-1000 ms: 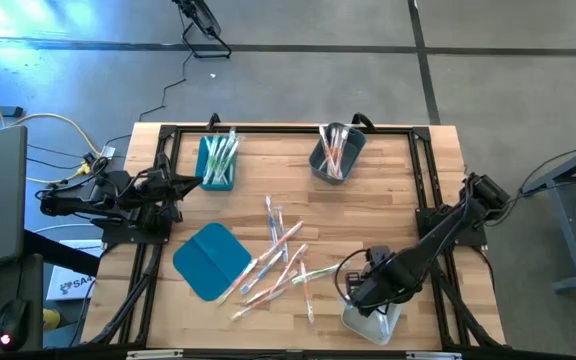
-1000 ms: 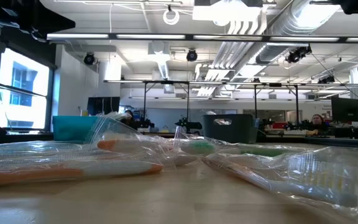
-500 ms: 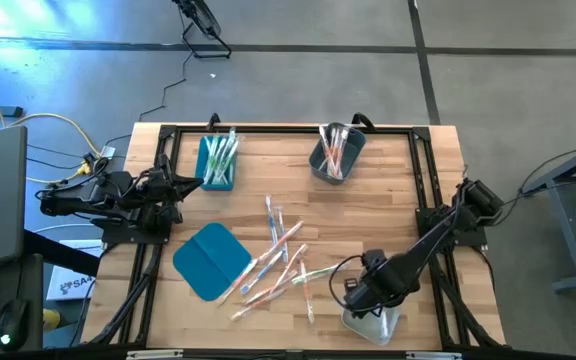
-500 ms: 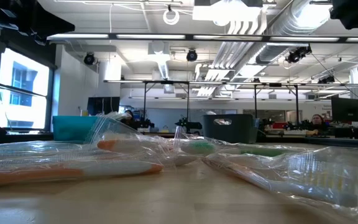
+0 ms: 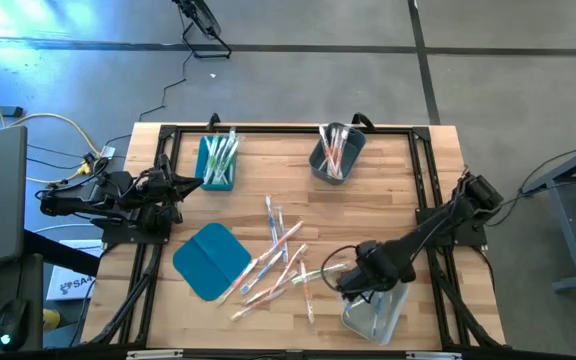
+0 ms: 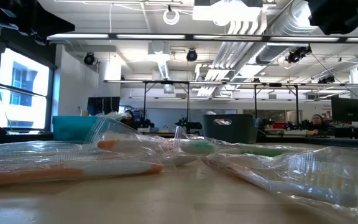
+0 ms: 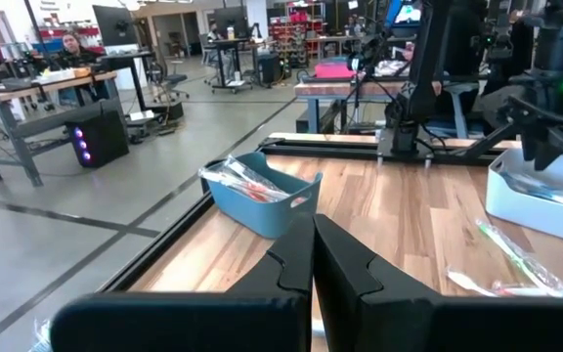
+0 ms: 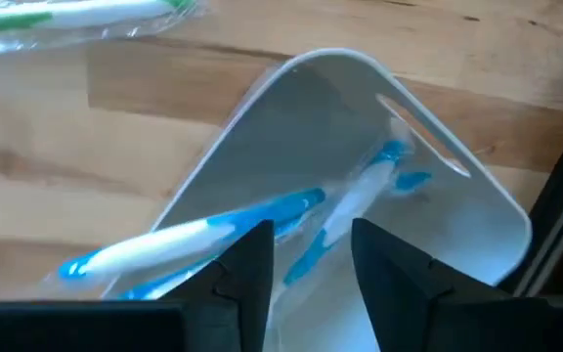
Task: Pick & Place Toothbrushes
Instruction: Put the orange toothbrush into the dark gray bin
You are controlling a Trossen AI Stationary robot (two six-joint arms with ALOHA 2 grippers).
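two blue toothbrushes (image 8: 262, 220) lie lengthwise in clear bin (image 8: 477, 210).

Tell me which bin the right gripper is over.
The clear bin at the table's near right edge, holding blue toothbrushes. The right gripper hovers at it, open; the teal bin and grey bin sit far back.

A flat teal lid (image 5: 211, 260) lies on the wooden table (image 5: 388, 195) between three bins.

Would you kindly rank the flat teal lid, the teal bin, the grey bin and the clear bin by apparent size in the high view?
1. Flat teal lid, clearly largest.
2. Clear bin, partly hidden by the right arm, so unsure.
3. Grey bin and teal bin look alike; I would not rank them.
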